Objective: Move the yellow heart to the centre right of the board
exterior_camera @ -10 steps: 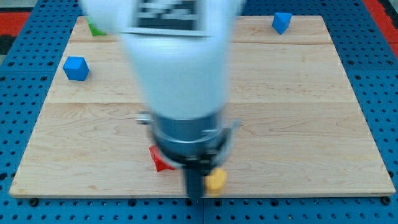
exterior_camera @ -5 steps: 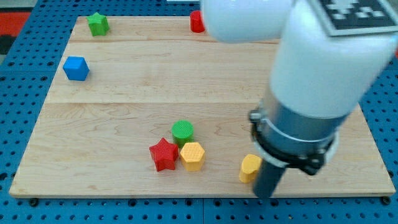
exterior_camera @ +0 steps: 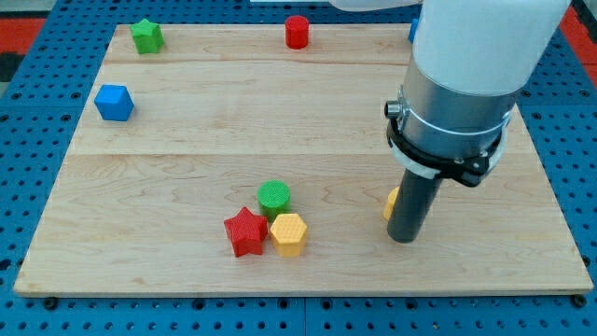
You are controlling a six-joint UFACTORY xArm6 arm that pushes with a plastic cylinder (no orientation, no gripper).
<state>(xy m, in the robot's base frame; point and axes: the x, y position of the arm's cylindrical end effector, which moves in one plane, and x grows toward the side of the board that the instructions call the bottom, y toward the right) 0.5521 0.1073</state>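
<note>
The yellow heart (exterior_camera: 393, 202) shows only as a small sliver at the left side of my rod, right of the board's middle and low in the view. My tip (exterior_camera: 403, 238) rests on the board just below and right of the heart, touching or nearly touching it. The rod hides most of the heart, and the arm's white and grey body hides the board's upper right.
A red star (exterior_camera: 245, 231), a yellow hexagon (exterior_camera: 288, 233) and a green cylinder (exterior_camera: 274, 197) cluster at the lower middle. A blue cube (exterior_camera: 114, 102) sits at the left, a green star (exterior_camera: 145, 35) at the top left, a red cylinder (exterior_camera: 297, 31) at the top middle.
The arm swept from the lower middle to the right, pushing the yellow heart right and then slightly up the board. The cluster of three blocks came into view as the arm left.
</note>
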